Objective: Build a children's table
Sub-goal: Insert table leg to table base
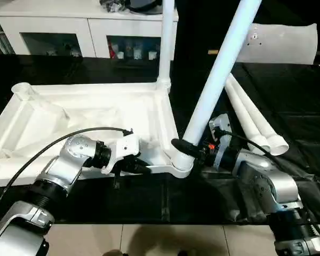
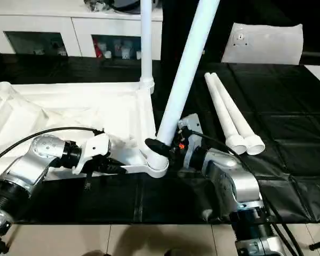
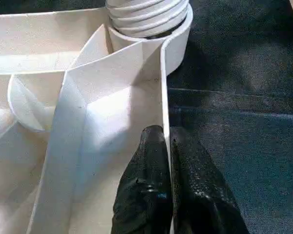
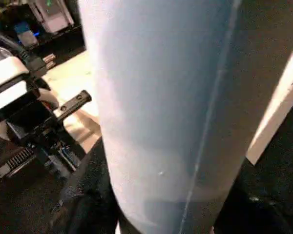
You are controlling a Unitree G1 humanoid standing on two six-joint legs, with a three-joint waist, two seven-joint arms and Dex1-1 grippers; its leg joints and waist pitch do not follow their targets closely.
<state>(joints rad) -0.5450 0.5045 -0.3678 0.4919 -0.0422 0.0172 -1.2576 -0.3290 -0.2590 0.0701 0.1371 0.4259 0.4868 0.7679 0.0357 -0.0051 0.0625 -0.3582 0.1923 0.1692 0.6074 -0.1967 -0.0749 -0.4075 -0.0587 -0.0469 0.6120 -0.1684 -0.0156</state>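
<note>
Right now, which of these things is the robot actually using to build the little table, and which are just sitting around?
Part of the job:
- white plastic square tabletop, upside down, its rim pinched by the left fingers
- tilted white round leg, gripped by the right fingers at a corner socket
- upright white leg, already fitted
- two loose white legs

Just lying about:
- white glass-door cabinets
- flat white panel
</note>
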